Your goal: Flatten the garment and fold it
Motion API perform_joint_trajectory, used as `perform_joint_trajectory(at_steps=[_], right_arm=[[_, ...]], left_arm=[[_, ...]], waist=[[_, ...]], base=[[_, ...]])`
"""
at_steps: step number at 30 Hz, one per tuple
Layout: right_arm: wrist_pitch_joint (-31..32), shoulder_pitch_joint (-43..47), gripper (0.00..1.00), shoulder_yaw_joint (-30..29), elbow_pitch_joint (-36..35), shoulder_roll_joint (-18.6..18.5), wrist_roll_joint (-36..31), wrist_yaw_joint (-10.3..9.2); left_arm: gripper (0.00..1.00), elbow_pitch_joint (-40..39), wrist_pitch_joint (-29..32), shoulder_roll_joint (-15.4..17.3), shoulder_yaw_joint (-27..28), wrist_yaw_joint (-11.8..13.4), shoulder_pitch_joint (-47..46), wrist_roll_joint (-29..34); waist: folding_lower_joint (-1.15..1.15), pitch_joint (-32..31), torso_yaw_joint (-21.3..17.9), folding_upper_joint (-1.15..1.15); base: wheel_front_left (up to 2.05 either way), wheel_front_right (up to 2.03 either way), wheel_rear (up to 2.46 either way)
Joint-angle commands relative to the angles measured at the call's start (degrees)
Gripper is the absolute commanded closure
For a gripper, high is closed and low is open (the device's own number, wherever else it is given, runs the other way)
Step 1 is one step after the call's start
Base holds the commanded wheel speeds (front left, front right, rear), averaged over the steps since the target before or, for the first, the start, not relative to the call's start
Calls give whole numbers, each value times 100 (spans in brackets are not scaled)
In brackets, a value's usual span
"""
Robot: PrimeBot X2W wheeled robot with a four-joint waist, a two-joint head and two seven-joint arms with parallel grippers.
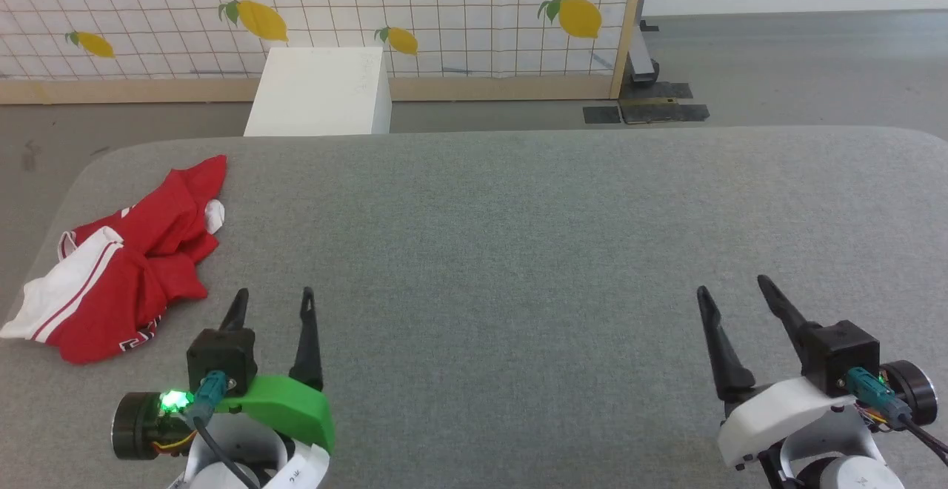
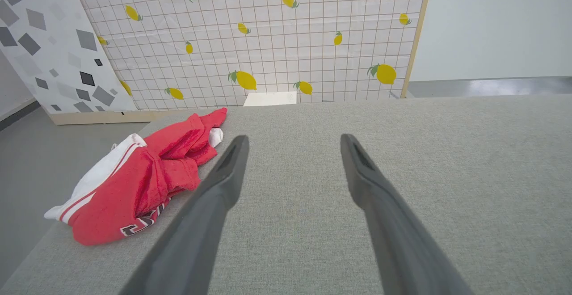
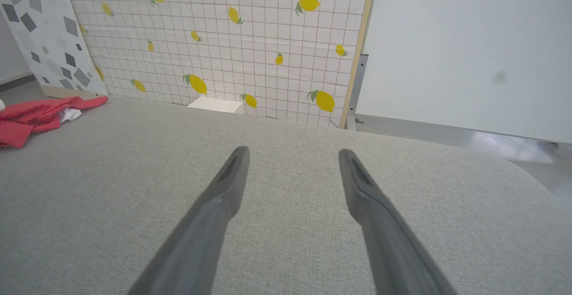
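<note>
Left pincer (image 1: 274, 294): hovering well above the near left part of the counter (image 1: 518, 252), its fingers standing spread and gripping nothing.
Right pincer (image 1: 732, 285): hovering over the near right part, its fingers also standing spread and gripping nothing.
Counter: grey fabric top, stretching under both pincers.
Shirt (image 1: 141, 274): red with white sleeves, lying crumpled in a heap at the counter's left edge, just beyond and to the left of the left pincer without touching it, and well apart from the right pincer.
Box (image 1: 318, 92): white, standing on the floor beyond the counter's far edge.
Screen (image 1: 444, 15): lemon-print grid panel, standing behind the box.
</note>
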Motion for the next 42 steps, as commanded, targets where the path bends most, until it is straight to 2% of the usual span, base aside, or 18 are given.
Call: perform_joint_trajectory(at_steps=[1, 42], right_arm=[[-1, -2, 0, 0, -1, 0, 0, 0], [-71, -52, 0, -24, -14, 4, 205, -3]], left_arm=[[0, 0, 1, 0, 5, 0, 2, 0], [0, -4, 48, 66, -75, -25, 42, -95]], waist=[[0, 0, 0, 0], [0, -36, 5, 0]], base=[[0, 0, 0], [0, 0, 0]])
